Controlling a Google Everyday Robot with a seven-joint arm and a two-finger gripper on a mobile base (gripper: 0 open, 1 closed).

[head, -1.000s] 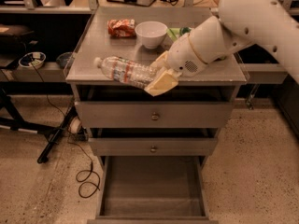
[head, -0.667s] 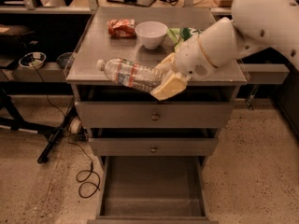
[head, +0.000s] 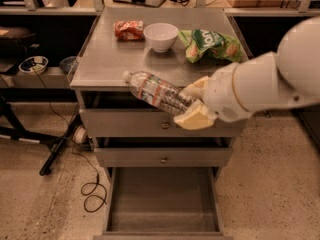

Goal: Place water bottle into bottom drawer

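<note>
The water bottle [head: 156, 92] is clear crinkly plastic with a white cap and a pale label with red marks. It is held lying sideways in the air, cap to the left, in front of the cabinet's front edge and above the drawers. My gripper [head: 194, 105] is shut on the bottle's base end, with cream fingers [head: 192, 119] above and below it. The bottom drawer [head: 162, 198] is pulled open below, a deep grey tray with nothing in it.
On the cabinet top [head: 110, 59] stand a white bowl [head: 160, 36], a red snack packet [head: 129, 30] and a green chip bag [head: 210, 45]. Two upper drawers with knobs [head: 165, 125] are closed. Cables [head: 92, 189] and a stand leg [head: 55, 146] lie on the floor at left.
My arm has carried the bottle to the right and forward, off the cabinet top and out over the drawer fronts.
</note>
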